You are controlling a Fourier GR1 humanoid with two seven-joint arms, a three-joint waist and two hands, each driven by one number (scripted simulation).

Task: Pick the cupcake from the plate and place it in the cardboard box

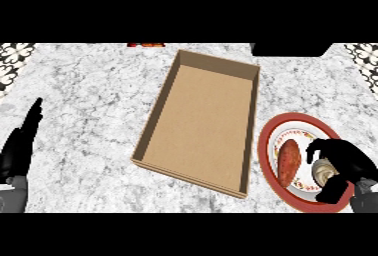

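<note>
A red-rimmed plate (275, 131) lies at the right of the marble counter. On it sit a reddish-brown oblong food (289, 162) and, beside it, the pale cupcake (322, 172). My right hand (345, 161) is over the plate with its fingers and thumb curled round the cupcake, which is partly hidden. The open cardboard box (199, 125) lies in the middle, just left of the plate, with nothing inside. My left hand (18, 148) rests at the left edge, fingers straight and pointing up.
A dark object (289, 49) sits at the counter's far edge on the right, and something red (145, 44) peeks in at the top. Patterned tiles (15, 60) show at both upper corners.
</note>
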